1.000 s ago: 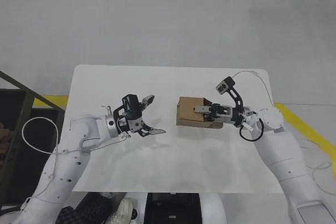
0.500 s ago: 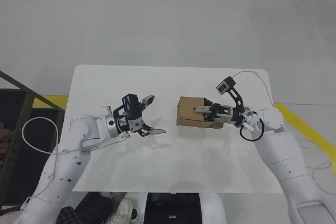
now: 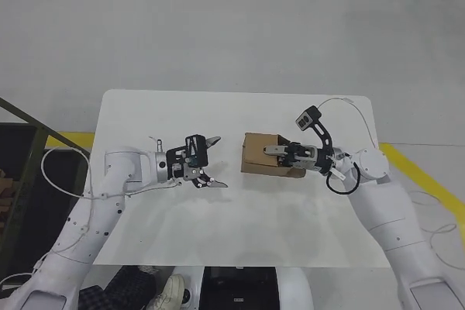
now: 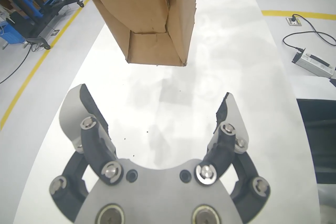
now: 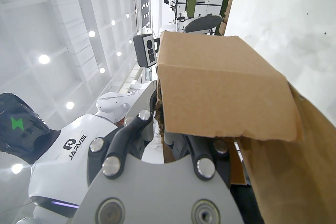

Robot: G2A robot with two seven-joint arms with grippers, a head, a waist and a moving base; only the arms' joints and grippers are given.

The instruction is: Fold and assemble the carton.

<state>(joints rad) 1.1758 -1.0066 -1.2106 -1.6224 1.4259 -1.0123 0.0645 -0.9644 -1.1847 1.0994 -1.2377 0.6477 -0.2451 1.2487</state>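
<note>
Top view has a white bench [image 3: 217, 225] in the middle of the frame, with an arm on each side. A brown carton [image 3: 265, 155] sits a little right of the middle of the frame. The right pincer [image 3: 279, 152] comes in from the right side and is closed on one wall of the carton. One finger is outside the wall and the other goes inside.

From the left wrist view the carton is up in the air, not touching the bench, and a soft gray shadow lies on the bench under it. The carton is tipped, and its closed end faces the left pincer [image 3: 219, 163]. You can see flaps folded across the near end. One edge looks torn and rough.

The left pincer is left of the middle of the top view frame. Its two fingers are spread wide, with nothing between them. It points at the carton but is apart from it, with bare bench in between.

The right wrist view shows a flat brown side of the carton very close up, with a gray finger [image 5: 143, 107] pressed on the edge of it.

A yellow line [image 3: 407, 167] runs on the floor at the right edge of the top view frame. A small gray power box [image 4: 312, 64] with a black cord lies on the floor beside the bench.
</note>
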